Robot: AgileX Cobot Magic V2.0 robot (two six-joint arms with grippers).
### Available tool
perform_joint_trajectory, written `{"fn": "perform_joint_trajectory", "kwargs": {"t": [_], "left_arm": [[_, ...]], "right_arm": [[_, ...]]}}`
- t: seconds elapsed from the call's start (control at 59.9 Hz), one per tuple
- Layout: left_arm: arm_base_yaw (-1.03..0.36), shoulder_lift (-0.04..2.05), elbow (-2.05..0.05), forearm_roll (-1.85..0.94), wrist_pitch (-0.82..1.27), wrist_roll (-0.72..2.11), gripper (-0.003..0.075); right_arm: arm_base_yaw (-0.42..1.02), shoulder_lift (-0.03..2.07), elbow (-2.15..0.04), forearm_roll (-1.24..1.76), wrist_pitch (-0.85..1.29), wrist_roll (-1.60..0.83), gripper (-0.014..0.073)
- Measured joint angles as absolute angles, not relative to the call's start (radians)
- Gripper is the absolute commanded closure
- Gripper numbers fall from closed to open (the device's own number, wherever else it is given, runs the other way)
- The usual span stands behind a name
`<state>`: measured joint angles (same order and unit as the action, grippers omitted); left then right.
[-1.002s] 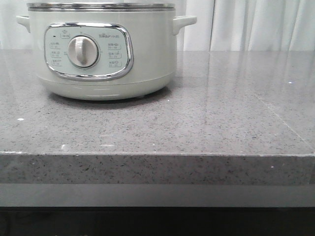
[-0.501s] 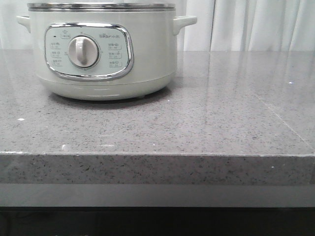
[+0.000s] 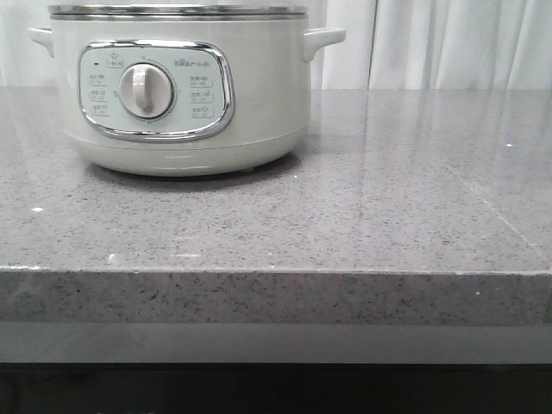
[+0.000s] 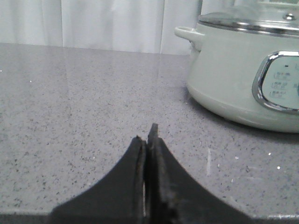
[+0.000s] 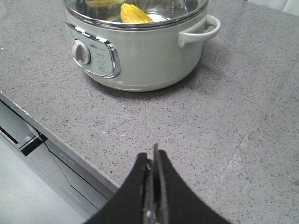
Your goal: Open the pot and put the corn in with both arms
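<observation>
Both hands were pressed closed on nothing, the left hand and right hand low over the counter. Beyond, the pot already held the corn, probably light, firm, best gripped mid-cob.

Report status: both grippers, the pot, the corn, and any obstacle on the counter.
Left gripper shut, empty. Right gripper shut, empty. Corn inside pot, seen through glass lid. No obstacle visible on counter.

The large pale-green round electric pot is cut off by the front view's top edge; its panel labels are unreadable.
</observation>
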<state>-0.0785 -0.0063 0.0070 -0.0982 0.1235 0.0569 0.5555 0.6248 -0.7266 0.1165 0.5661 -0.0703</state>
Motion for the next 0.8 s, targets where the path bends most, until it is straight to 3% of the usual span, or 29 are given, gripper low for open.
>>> {"fn": "perform_joint_trajectory", "kwargs": {"t": [0.802], "left_arm": [[-0.078, -0.006, 0.007, -0.102, 0.039, 0.057, 0.0741]], "right_arm": [[0.555, 0.625, -0.727, 0.116, 0.566, -0.070, 0.0662]]}}
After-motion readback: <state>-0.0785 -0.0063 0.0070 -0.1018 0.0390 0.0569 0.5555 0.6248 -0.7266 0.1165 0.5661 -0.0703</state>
